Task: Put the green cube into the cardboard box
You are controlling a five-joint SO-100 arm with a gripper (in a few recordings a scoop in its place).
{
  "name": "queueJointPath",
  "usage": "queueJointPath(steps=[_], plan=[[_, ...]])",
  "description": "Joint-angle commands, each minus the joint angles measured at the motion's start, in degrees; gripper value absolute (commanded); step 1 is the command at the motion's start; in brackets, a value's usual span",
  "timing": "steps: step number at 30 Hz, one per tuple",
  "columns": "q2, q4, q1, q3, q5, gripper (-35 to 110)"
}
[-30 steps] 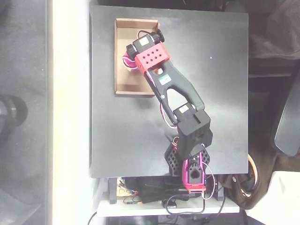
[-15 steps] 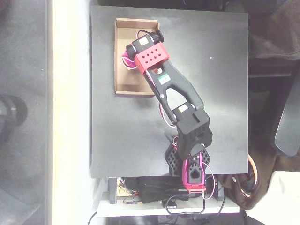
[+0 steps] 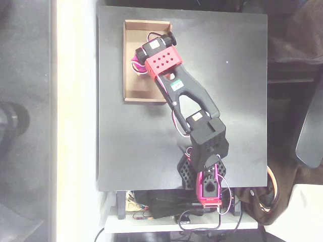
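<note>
Noted, left of the cardboard box (image 3: 132,88), a bare band of the black table (image 3: 237,101) and beyond it a pale strip (image 3: 75,121) past the table's edge. Found the cardboard box itself lying flat, open upward, with its left half and near end showing bare tan floor. Saw no cube on that bare floor. Could not tell where the green cube lay, and judged it most likely under the red wrist block (image 3: 161,61), either held or already resting inside the box. Placed that wrist block over the right half of the box, overlapping its right wall, with magenta wires (image 3: 136,64) looping out on the side toward the box's middle. Could not tell whether the gripper was parted or clamped, hidden as it was beneath the wrist block. Followed the black arm (image 3: 189,96) away from the box, down and to the right, to the base (image 3: 207,184), well apart from the box.

Judged the step in hand to be the release over the box. Advised staying over the box's middle, clear of the right wall, while parting the jaws fully. Advised staying close to the floor to avoid a bounce out over the low walls. Recommended lifting straight up afterwards, without dragging a wall and sliding the light box.
</note>
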Motion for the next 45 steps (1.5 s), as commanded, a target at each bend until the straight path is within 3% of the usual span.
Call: queueJointPath(steps=[1,16,27,45], plan=[[1.67,0.53,-1.05,-1.41,0.62,29],[12.13,0.53,-0.97,-1.41,0.7,29],[32.08,0.53,0.26,-1.23,0.7,29],[59.77,0.7,14.15,-0.53,0.7,29]])
